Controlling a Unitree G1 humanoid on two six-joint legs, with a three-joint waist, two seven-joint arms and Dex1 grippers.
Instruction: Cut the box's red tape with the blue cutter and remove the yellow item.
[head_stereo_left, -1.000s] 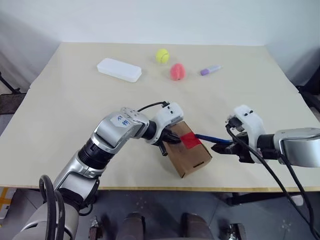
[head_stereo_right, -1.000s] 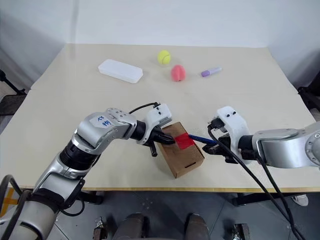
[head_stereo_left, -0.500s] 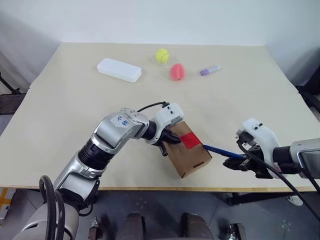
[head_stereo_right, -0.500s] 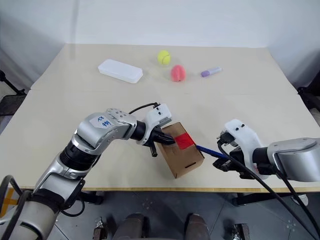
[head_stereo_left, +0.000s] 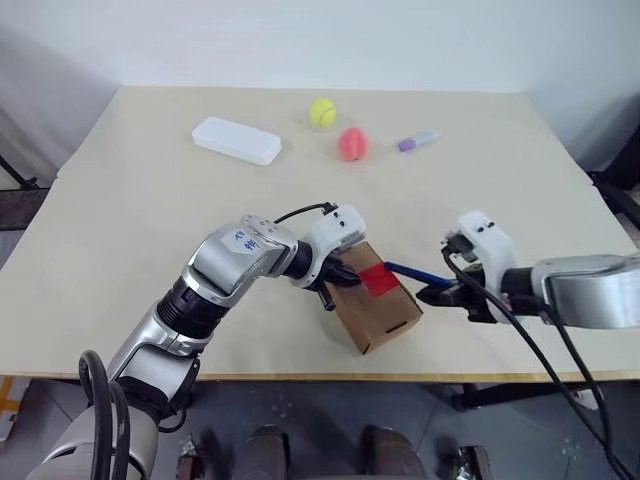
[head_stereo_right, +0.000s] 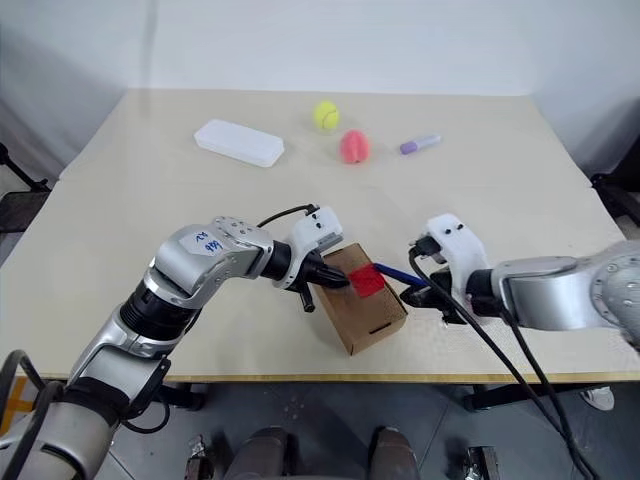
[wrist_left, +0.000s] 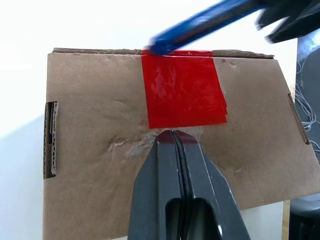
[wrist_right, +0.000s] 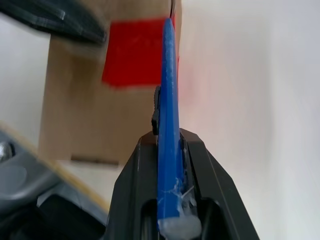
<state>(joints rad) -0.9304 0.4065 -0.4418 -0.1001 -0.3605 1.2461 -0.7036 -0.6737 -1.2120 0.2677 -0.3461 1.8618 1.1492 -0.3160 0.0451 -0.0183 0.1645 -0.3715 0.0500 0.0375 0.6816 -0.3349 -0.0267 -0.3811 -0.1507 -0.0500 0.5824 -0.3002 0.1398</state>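
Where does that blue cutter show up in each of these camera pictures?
Left eye view: blue cutter right of centre, tip at the red tape.
Right eye view: the same, between the box and the right claw.
Left wrist view: across the top, above the tape.
Right wrist view: centre, clamped in the claw.
Shared landmark: the red tape.
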